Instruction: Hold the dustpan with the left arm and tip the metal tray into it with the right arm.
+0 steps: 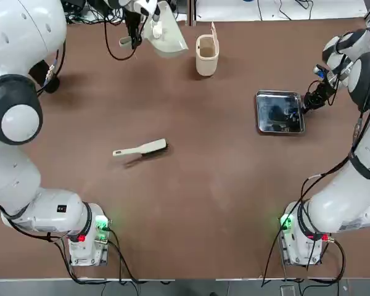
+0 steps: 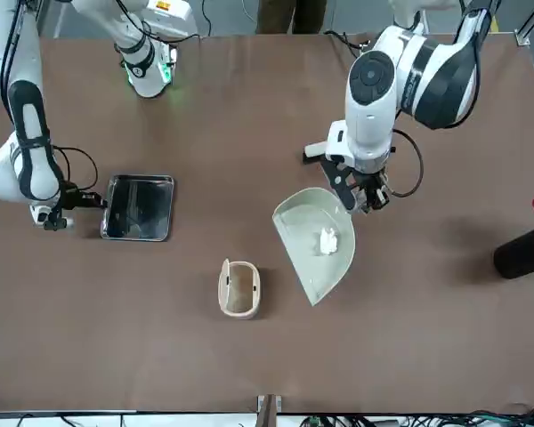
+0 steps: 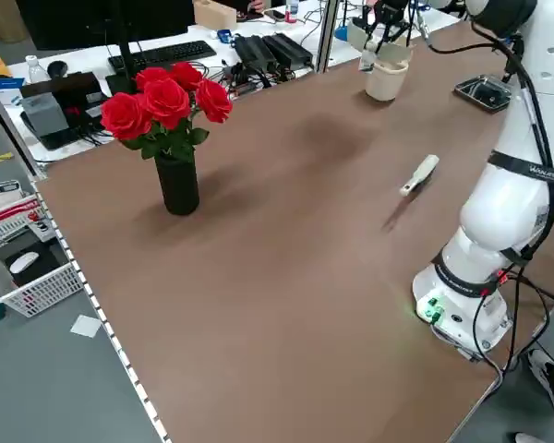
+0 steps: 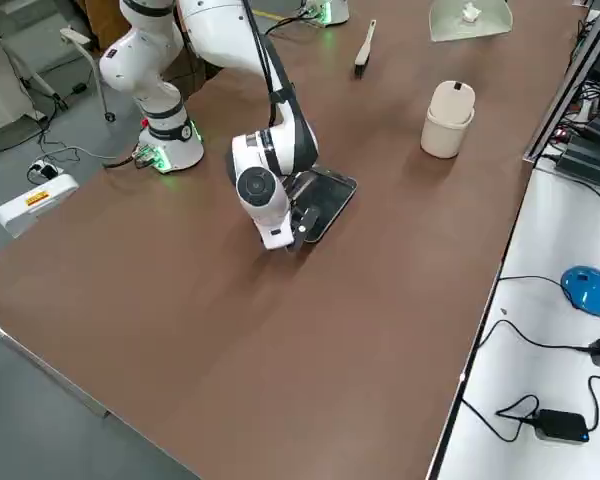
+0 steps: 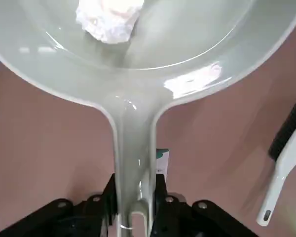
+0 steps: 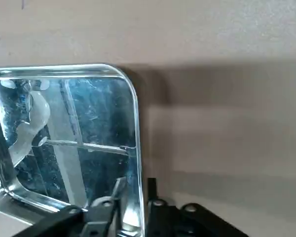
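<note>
The cream-white dustpan hangs tilted above the far side of the table, with a white crumpled lump in its scoop. My left gripper is shut on the dustpan's short handle. The shiny metal tray lies flat on the table at my right, with nothing in it. My right gripper sits low at the tray's outer rim. One finger is inside the rim and one outside, slightly apart from it.
A cream cup-shaped bin stands just right of the dustpan. A slim cream hand brush lies mid-table on the left. A dark vase of red roses stands at the far left edge.
</note>
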Available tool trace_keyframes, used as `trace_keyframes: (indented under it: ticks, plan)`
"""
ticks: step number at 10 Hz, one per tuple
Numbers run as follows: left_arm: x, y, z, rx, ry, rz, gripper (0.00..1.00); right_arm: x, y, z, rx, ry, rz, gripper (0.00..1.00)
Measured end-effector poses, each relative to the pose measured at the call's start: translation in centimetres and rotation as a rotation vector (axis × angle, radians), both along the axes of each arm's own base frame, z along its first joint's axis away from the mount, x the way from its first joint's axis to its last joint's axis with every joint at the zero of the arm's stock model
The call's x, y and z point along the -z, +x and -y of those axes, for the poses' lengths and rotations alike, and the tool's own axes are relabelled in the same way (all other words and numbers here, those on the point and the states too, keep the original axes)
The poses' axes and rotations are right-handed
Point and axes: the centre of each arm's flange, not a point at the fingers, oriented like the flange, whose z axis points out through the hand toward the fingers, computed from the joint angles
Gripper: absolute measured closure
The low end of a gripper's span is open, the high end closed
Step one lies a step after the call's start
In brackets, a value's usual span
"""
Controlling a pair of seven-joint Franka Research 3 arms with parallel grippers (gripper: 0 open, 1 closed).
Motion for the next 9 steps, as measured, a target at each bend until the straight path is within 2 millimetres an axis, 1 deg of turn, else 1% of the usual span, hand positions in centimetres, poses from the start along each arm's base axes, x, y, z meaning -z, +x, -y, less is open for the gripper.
trace_keyframes:
  ticks: [1, 2, 3, 4, 5, 6, 7, 9]
  plan:
    - [-0.7, 0.4, 0.1, -0.005, 0.001, 0.000, 0.68, -0.1, 0.2, 0.0, -0.001, 0.002, 0.002, 0.57]
    - [-1.6, 0.7, 0.5, -0.006, 0.010, -0.004, 0.68, -0.6, 0.5, 0.0, -0.003, 0.001, 0.013, 0.41]
    - [-2.4, 0.9, 1.4, 0.000, 0.026, -0.004, 0.68, -1.7, 1.3, 0.1, -0.007, 0.000, 0.037, 0.27]
    - [-2.7, 1.0, 2.5, 0.003, 0.047, 0.006, 0.68, -3.6, 2.2, 0.0, -0.013, 0.003, 0.071, 0.13]
    - [-2.5, 1.2, 3.8, 0.004, 0.063, 0.023, 0.68, -6.1, 2.9, 0.1, -0.017, -0.016, 0.095, 0.00]
    - [-2.2, 1.3, 4.9, 0.008, 0.079, 0.043, 0.68, -9.1, 3.6, -0.1, -0.006, -0.064, 0.092, 0.00]
    - [-1.6, 1.6, 5.9, 0.011, 0.115, 0.071, 0.68, -12.4, 4.2, -0.9, 0.010, -0.110, 0.084, 0.00]
    - [0.5, 2.2, 9.0, 0.003, 0.223, 0.151, 0.68, -19.6, 5.3, -3.6, 0.020, -0.173, 0.065, 0.00]
